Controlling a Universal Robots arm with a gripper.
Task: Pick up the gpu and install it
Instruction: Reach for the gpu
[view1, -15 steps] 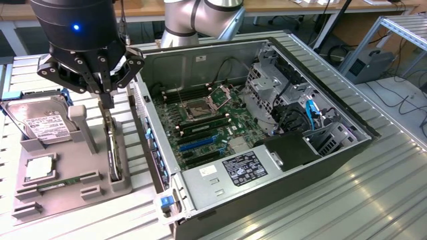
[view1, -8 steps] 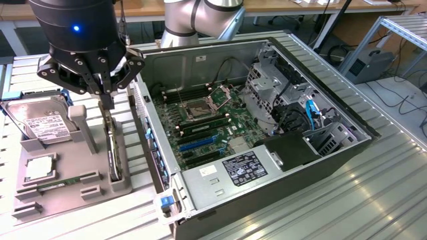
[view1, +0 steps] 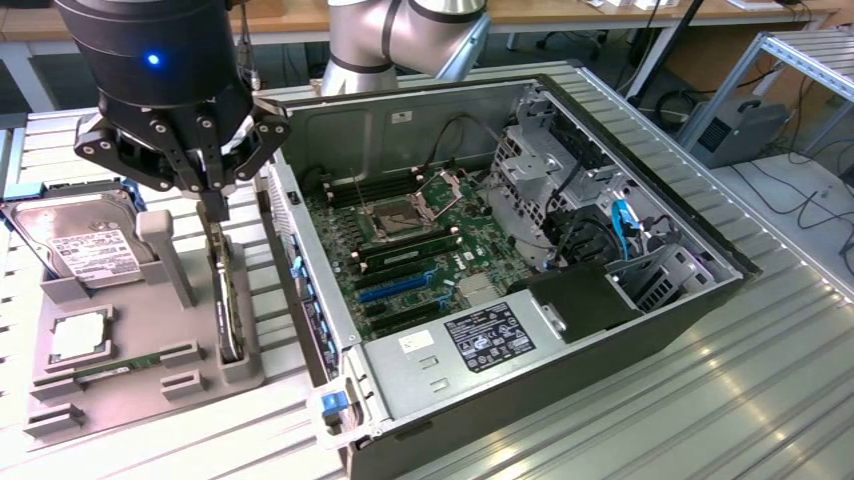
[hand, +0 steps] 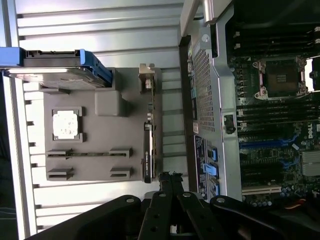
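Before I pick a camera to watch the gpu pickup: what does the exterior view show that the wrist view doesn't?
Exterior adds: the arm, the drive cage and the power supply. Wrist adds: a clearer view of the case's perforated rear grille. Both: the shut gripper by the gpu, which stands on edge in the grey fixture, plus the hard drive and the CPU socket.

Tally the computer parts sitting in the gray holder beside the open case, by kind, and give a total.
hard drive: 1
processor chip: 1
memory stick: 1
gpu: 1
Total: 4
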